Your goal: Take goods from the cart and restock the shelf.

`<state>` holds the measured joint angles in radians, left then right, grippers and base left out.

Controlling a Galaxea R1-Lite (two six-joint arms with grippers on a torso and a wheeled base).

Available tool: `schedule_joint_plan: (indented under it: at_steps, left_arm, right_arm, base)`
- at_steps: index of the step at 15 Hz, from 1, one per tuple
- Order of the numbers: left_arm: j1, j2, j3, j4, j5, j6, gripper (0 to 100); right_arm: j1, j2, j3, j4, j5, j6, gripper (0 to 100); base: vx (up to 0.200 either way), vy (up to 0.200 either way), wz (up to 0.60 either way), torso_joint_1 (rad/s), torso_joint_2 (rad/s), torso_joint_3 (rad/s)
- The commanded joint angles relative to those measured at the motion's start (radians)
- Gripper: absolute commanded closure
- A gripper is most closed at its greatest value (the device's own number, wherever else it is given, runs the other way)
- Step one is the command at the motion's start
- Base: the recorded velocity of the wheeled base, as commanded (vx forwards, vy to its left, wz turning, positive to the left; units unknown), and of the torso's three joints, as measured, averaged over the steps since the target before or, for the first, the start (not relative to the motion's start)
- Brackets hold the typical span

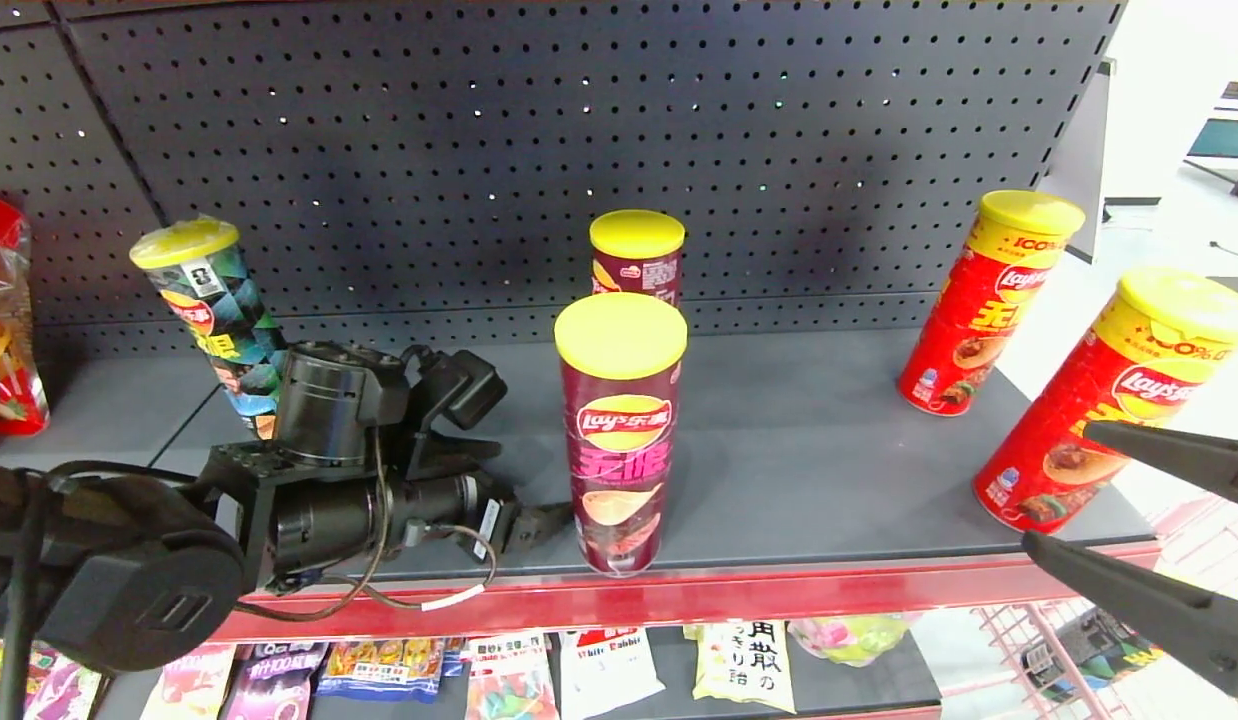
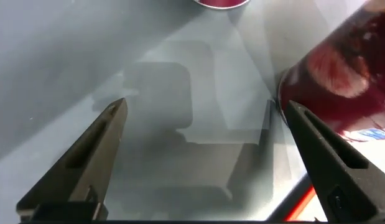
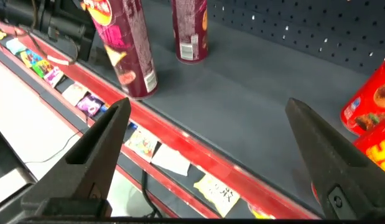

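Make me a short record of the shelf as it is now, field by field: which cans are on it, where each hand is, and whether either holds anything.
shelf: grey board with a red front edge
front maroon can: standing near the front edge
back maroon can: standing right behind it
rear red can: standing at the right, farther back
front red can: standing at the right front corner
patterned can: at the left, behind the left arm
left hand: open, empty, low over the shelf beside the front maroon can
right hand: open, empty, off the shelf's front edge

2 maroon cans [image 1: 619, 470], 2 red cans [image 1: 964, 320], yellow lids [image 1: 620, 335].
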<state>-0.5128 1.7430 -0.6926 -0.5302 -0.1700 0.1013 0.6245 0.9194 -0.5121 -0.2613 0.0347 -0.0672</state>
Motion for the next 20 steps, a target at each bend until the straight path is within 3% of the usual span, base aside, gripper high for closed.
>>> schedule_joint_plan:
  at_steps: [1,2,4,6,7,8,9,10,11,12,14,20]
  left_arm:
    - [0.002,-0.026,0.008,0.001,0.032,0.0,0]
    - [0.011,-0.085,0.024,0.013,0.067,-0.002,0]
    - [0.063,-0.229,0.085,0.052,0.096,0.0,0]
    - [0.077,-0.306,0.11,0.082,0.113,0.0,0]
    - [0.111,-0.53,0.16,0.234,0.176,0.028,0]
    - [0.132,-0.619,0.168,0.332,0.21,0.066,0]
    - [0.178,-0.781,0.163,0.562,0.222,0.097,0]
    - [0.217,-0.899,0.153,0.727,0.221,0.098,0]
    - [0.226,-1.001,0.156,0.819,0.222,0.097,0]
    - [0.237,-1.065,0.154,0.858,0.237,0.097,0]
    - [0.312,-1.12,0.143,0.875,0.244,0.095,0]
    - [0.327,-1.119,0.128,0.826,0.251,0.097,0]
  right_arm:
    - [-0.011,-0.005,0.026,-0.003,-0.002,0.0,0]
    - [-0.042,-0.025,0.034,-0.001,-0.004,-0.003,0]
    - [-0.115,-0.062,0.061,-0.001,-0.053,-0.011,0]
    - [-0.14,-0.083,0.076,-0.001,-0.082,-0.013,0]
    - [-0.221,-0.149,0.115,0.0,-0.165,-0.036,0]
    - [-0.229,-0.172,0.127,-0.001,-0.157,-0.031,0]
    - [-0.255,-0.215,0.158,0.002,-0.173,-0.02,0]
    - [-0.316,-0.255,0.184,0.033,-0.191,-0.02,0]
    - [-0.399,-0.298,0.19,0.102,-0.202,-0.02,0]
    - [-0.465,-0.33,0.185,0.177,-0.191,-0.02,0]
    - [-0.54,-0.379,0.184,0.27,-0.185,-0.02,0]
    - [-0.572,-0.384,0.19,0.28,-0.191,-0.026,0]
  base:
    - [0.0,0.0,0.0,0.0,0.0,0.0]
    - [0.0,0.0,0.0,0.0,0.0,0.0]
    - [0.0,0.0,0.0,0.0,0.0,0.0]
    - [0.0,0.0,0.0,0.0,0.0,0.0]
    - [0.0,0.0,0.0,0.0,0.0,0.0]
    - [0.0,0.0,0.0,0.0,0.0,0.0]
    - [0.0,0.0,0.0,0.0,0.0,0.0]
    - [0.0,0.0,0.0,0.0,0.0,0.0]
    - [0.0,0.0,0.0,0.0,0.0,0.0]
    - [0.0,0.0,0.0,0.0,0.0,0.0]
    - [0.0,0.0,0.0,0.0,0.0,0.0]
    - [0.0,0.0,0.0,0.0,0.0,0.0]
